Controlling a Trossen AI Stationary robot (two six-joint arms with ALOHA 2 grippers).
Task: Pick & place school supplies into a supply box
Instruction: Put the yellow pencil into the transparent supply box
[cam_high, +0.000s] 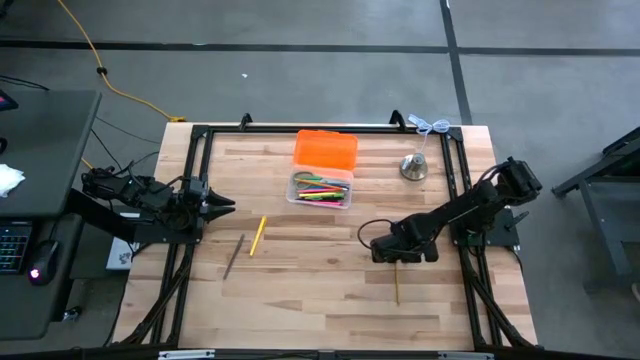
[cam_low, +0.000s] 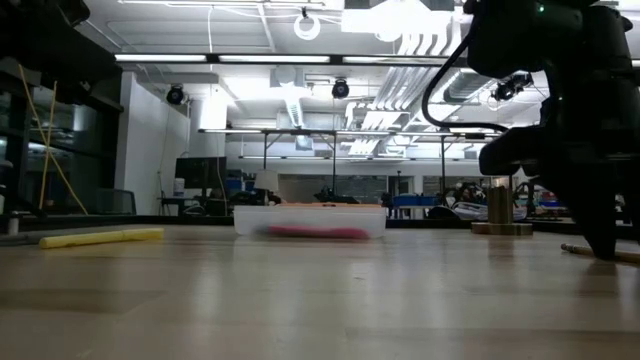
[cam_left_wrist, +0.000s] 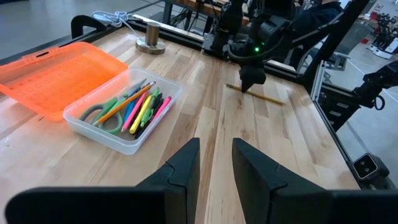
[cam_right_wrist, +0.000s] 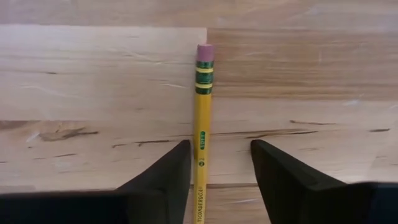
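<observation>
Right gripper (cam_right_wrist: 221, 180): lowered to the tabletop on the right half of the table, fingers apart, straddling a yellow pencil (cam_right_wrist: 201, 130) without clamping it; gap visible on one side of the shaft.
Yellow pencil: flat on the wood, pink eraser end pointing away from the right wrist camera; in the high view, its free end (cam_high: 397, 288) extends from under the gripper toward the near edge.
Left gripper (cam_left_wrist: 216, 163): raised at the left edge of the table, fingers parted by a narrow gap, nothing between them; aimed across the table.
Supply box (cam_high: 320, 189): clear, at the far centre of the table, orange lid (cam_high: 325, 150) hinged open and lying flat behind it.
Box contents: green-handled scissors (cam_left_wrist: 102, 116) with pens and markers in pink, yellow, orange, green and blue.
Loose supplies, left half: yellow marker (cam_high: 257, 235) and dark pencil (cam_high: 233, 256), near each other, apart from the box.
Metal bell (cam_high: 414, 166): right of the box, at the far edge.
</observation>
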